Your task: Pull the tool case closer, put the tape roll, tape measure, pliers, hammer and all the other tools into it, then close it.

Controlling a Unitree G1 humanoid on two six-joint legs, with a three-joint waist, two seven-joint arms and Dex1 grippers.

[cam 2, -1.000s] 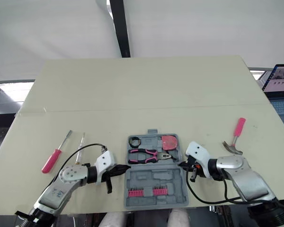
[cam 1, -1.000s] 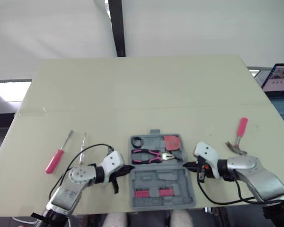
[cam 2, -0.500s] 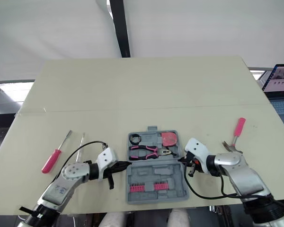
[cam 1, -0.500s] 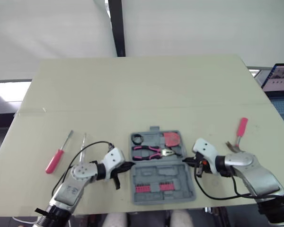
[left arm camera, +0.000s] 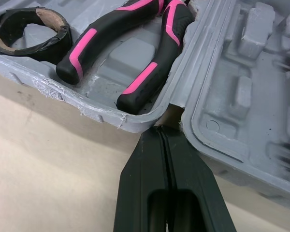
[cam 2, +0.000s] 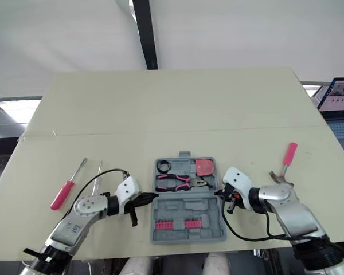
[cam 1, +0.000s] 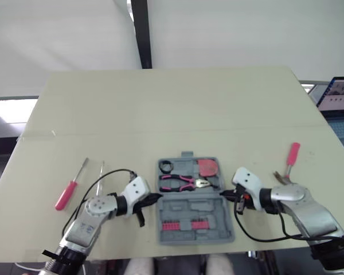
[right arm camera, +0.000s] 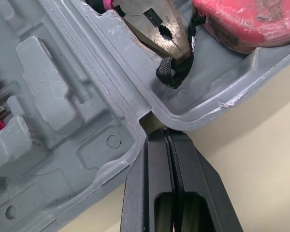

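Observation:
The grey tool case lies open near the table's front edge. Its far half holds a black tape roll, pink-and-black pliers and a red tape measure; the near half holds pink bits. My left gripper is shut, its tips at the hinge notch on the case's left side. My right gripper is shut at the hinge notch on the right side. A pink-handled hammer lies to the right of the case. Left of it lie a red screwdriver and a thin screwdriver.
A laptop stands past the table's right edge. A dark post rises behind the table. Cables loop from both wrists over the table beside the case.
Both grippers have stayed shut at the hinge ends of the case. The case and the two grippers sit slightly farther from the front edge than a second ago.

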